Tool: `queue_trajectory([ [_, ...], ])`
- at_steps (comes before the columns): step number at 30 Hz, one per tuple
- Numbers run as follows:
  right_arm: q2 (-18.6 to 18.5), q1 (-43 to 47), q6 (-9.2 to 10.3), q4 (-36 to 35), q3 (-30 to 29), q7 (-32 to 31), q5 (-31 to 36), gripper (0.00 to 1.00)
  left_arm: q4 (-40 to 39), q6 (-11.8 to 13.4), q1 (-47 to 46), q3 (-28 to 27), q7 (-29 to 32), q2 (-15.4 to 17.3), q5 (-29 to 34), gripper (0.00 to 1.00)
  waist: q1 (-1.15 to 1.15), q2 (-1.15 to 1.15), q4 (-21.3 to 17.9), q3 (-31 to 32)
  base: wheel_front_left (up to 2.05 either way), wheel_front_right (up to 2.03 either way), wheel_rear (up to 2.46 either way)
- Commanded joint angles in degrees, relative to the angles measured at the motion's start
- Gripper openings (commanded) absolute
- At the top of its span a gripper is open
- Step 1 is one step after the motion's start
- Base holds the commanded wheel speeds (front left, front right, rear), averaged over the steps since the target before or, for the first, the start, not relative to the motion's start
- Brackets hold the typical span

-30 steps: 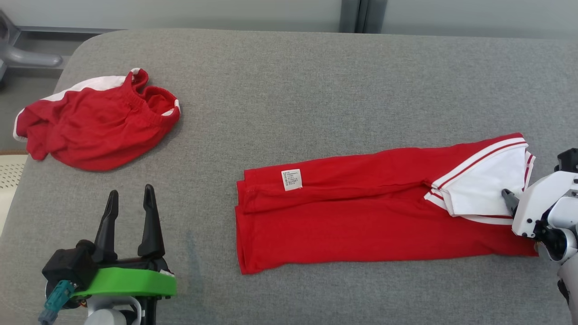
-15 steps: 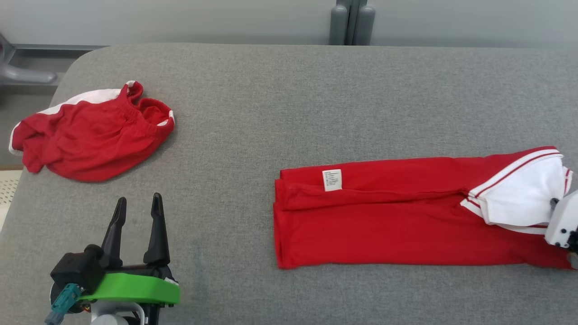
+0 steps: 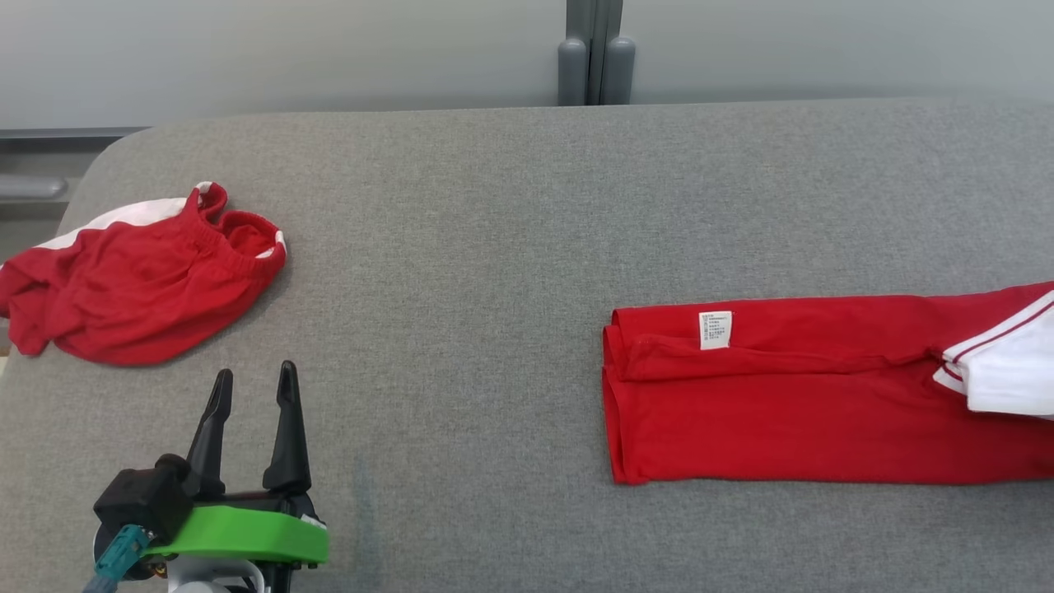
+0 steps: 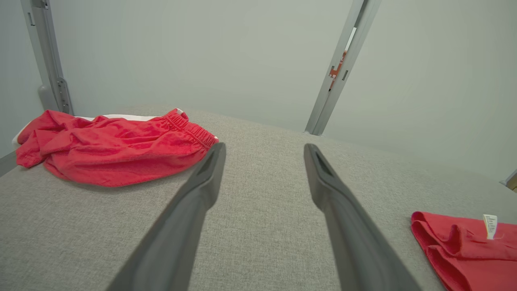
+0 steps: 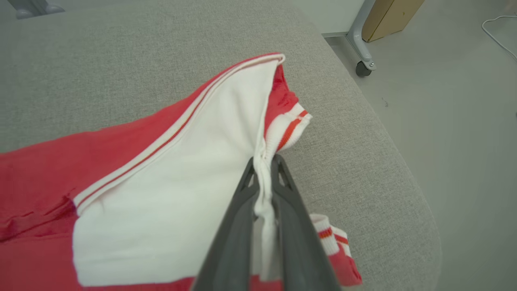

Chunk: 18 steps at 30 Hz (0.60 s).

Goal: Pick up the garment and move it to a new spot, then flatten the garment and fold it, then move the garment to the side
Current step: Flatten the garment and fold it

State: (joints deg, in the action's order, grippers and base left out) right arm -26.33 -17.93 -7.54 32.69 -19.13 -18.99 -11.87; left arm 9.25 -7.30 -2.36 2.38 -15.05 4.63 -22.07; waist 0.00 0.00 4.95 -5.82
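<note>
We see the folded red garment (image 3: 807, 403) lying flat at the right of the grey surface (image 3: 494, 247), its white edge pinched in the closed jaws of our right gripper (image 5: 264, 161). Our left gripper (image 3: 254, 372) hovers, jaws wide apart and empty, near crumpled red shorts (image 3: 140, 280)

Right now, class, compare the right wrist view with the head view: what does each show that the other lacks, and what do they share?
Right wrist view: the right gripper shut on the folded garment's white edge, plus a caster wheel on the floor. Head view: the open left gripper, crumpled red shorts and the garment's care label. Shared: the folded garment on the grey table.
</note>
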Motion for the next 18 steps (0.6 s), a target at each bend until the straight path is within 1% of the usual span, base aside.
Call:
queue_trajectory([
  [1, 0.8, 1.0, 0.11, -2.1, 0.6, -1.1, 0.8, 0.00, 0.0, -0.2, 0.6, 0.2, -0.1, 0.1, -0.5, 1.00, 0.00, 0.00, 0.0, 0.2, 0.00, 0.00, 0.00],
  [6, 4.5, 4.0, 0.10, -13.4, 5.1, -6.1, 1.5, 0.00, 0.4, -0.2, 0.6, 0.6, -0.1, 0.2, -0.5, 1.00, 0.00, 0.00, 0.4, 0.5, 0.00, 0.00, 0.00],
  [10, 7.4, 7.1, 0.07, -22.7, 12.3, -12.3, -0.2, 0.00, 0.4, -0.2, 0.4, 0.2, -0.1, -0.1, -1.0, 1.00, 0.00, 0.00, 1.2, 0.8, 0.00, 0.00, 0.00],
  [12, 8.0, 8.1, 0.07, -26.1, 16.0, -14.5, -0.9, 0.00, 0.3, -0.2, -0.1, 0.2, -0.1, -0.1, -1.0, 1.00, 0.00, 0.00, 1.5, 0.8, 0.00, 0.00, 0.00],
  [14, 9.0, 8.3, 0.10, -28.5, 19.8, -15.7, -1.4, 0.00, 0.3, -0.2, -0.5, 0.4, -0.1, -0.2, -0.7, 1.00, 0.00, 0.00, 1.7, 0.8, 0.00, 0.00, 0.00],
  [18, 11.4, 6.5, 0.10, -29.3, 26.5, -16.7, -2.9, 0.00, 0.4, -0.2, -1.0, 0.7, -0.1, 0.0, -0.4, 1.00, 0.00, 0.00, 2.0, 0.7, 0.00, 0.00, 0.00],
])
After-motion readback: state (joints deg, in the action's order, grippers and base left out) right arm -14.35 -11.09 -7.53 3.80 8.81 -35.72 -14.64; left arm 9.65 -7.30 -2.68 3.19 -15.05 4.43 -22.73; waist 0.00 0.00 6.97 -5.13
